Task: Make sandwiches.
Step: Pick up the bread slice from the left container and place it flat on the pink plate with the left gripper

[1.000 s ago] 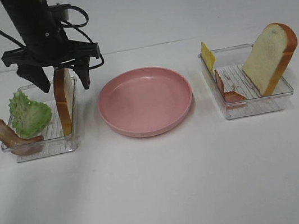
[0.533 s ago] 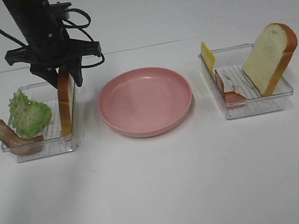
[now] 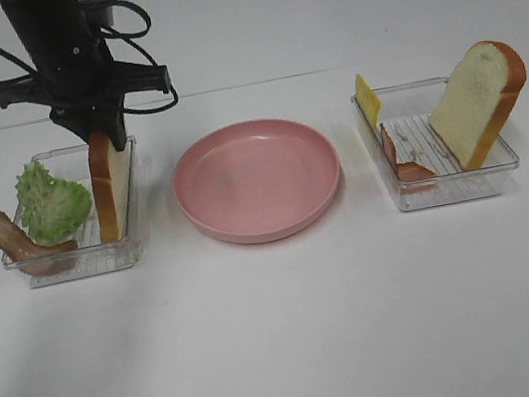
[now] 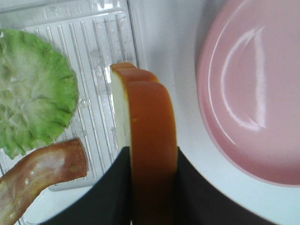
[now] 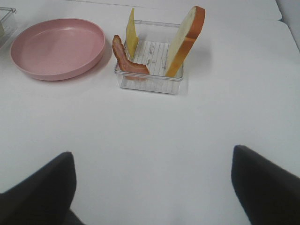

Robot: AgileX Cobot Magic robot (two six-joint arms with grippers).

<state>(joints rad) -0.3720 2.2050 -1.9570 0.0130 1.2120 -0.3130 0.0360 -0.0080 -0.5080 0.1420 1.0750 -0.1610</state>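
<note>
Your left gripper (image 3: pixel 101 132) pinches the upright bread slice (image 3: pixel 110 188) by its top, in the left tray (image 3: pixel 74 264) near the tabletop's left edge. Lift straight up, clear of the wall. Lettuce (image 3: pixel 52 202) and a bacon strip (image 3: pixel 21 247) share that tray. The right tray (image 3: pixel 450 191) holds cheese (image 3: pixel 366 97), a second bacon strip (image 3: pixel 402 165) and a second slice (image 3: pixel 479 104). Your right gripper (image 5: pixel 151 154) gapes wide, empty.

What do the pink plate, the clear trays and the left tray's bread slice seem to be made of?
Pink plate: probably glossy plastic; curved highlights.
Left tray and right tray: clear hard plastic; see-through ribbed floors.
Bread slice: likely matte foam or soft plastic; even colours.
</note>
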